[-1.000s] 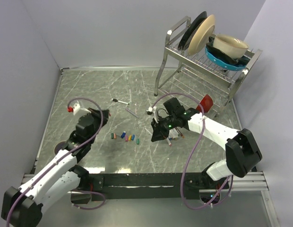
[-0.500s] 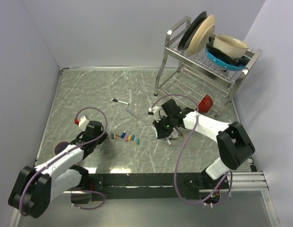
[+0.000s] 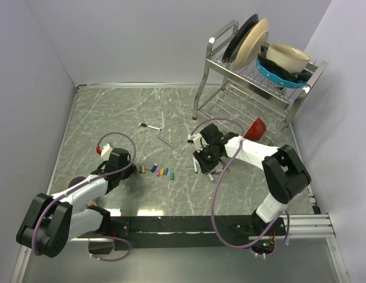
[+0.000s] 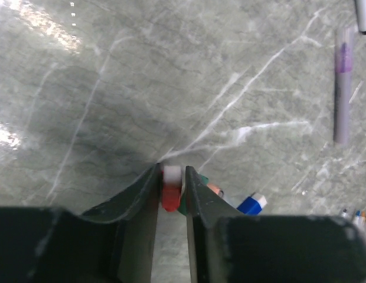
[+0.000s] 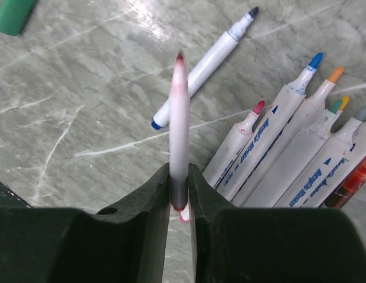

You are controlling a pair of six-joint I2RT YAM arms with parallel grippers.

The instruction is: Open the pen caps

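My left gripper (image 4: 171,177) is opening around a small red cap (image 4: 170,190) with a white end, low over the table. In the top view the left gripper (image 3: 131,169) is at the left end of a row of loose coloured pen caps (image 3: 157,171). Blue (image 4: 251,204), green and orange caps lie just beyond its fingers. My right gripper (image 5: 179,183) is opening around a white pen barrel (image 5: 179,112) with a bare red tip. In the top view the right gripper (image 3: 205,160) is over a pile of uncapped pens (image 3: 216,170).
Several uncapped white markers (image 5: 289,153) lie right of the pen in my right gripper, and a dark-tipped one (image 5: 203,65) lies ahead. A black-capped pen (image 3: 150,127) and a purple pen (image 3: 166,139) lie farther back. A dish rack (image 3: 254,76) and a red object (image 3: 258,127) stand back right.
My left gripper has come down and nearer, to the left end of the cap row. My right gripper has come down and shifted slightly right over the pen pile, the pen still between its fingers.
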